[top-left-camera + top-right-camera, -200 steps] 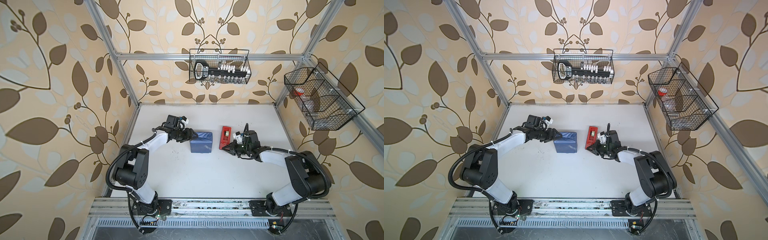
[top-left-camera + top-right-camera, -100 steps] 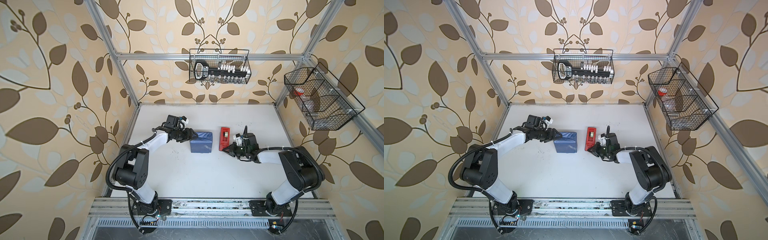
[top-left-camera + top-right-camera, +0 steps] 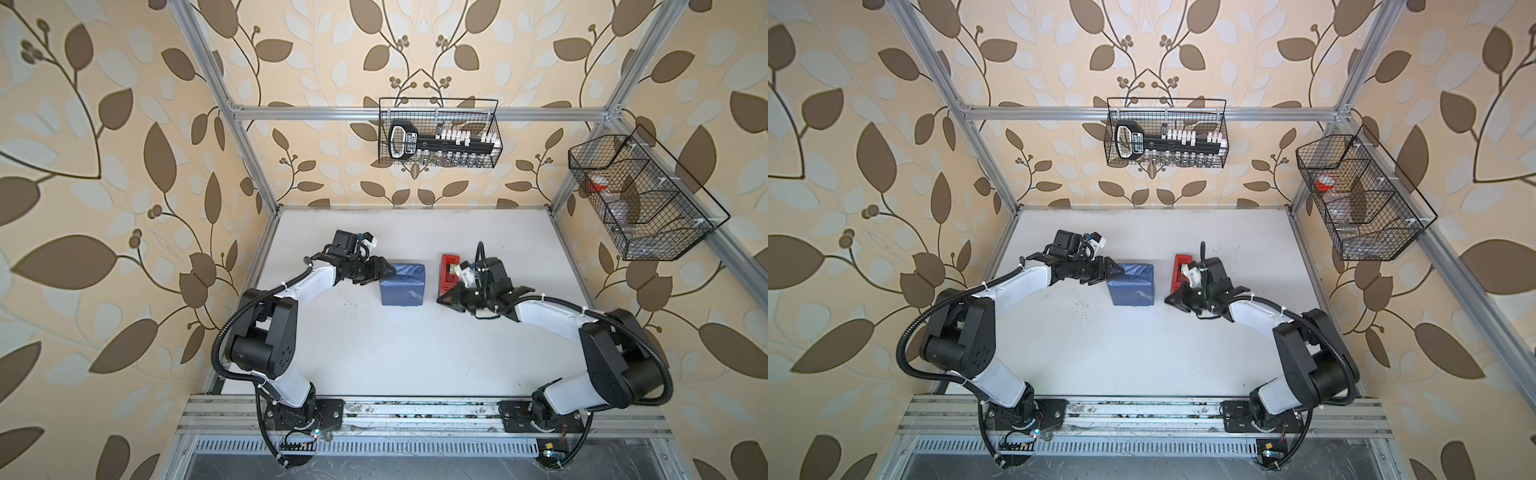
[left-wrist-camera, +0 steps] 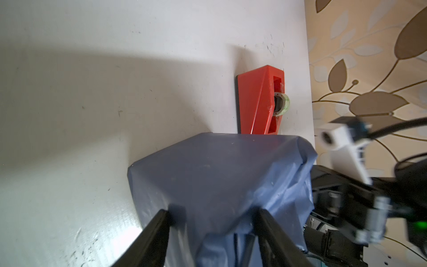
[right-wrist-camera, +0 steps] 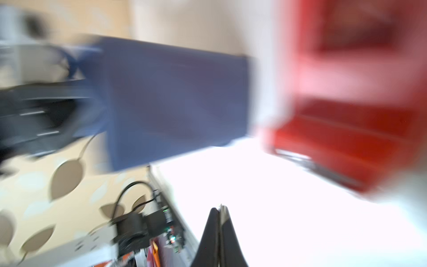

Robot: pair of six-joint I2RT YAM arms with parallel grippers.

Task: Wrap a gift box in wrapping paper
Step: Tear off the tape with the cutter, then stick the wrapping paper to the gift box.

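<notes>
The gift box (image 3: 402,284) (image 3: 1131,284) lies mid-table, fully covered in dark slate-blue wrapping paper (image 4: 219,175), with a loose crumpled fold at its left end. My left gripper (image 3: 384,270) (image 3: 1115,270) (image 4: 212,213) is at that end by the far corner. Its jaws stand apart, with the fingertips against the paper and the end fold between them. My right gripper (image 3: 442,299) (image 3: 1169,298) (image 5: 219,208) is shut, low over the table by the near end of the red tape dispenser (image 3: 449,270) (image 4: 256,101). It is a short gap to the right of the box. The right wrist view is motion-blurred.
One wire basket (image 3: 438,133) hangs on the back wall and another (image 3: 640,199) on the right wall, both above the table. Aluminium frame posts stand at the table's corners. The white table (image 3: 395,353) extends toward the front rail.
My right arm has swung, and its shut gripper has shifted a little toward the box beside the dispenser's near end. The left gripper and the box have stayed put.
</notes>
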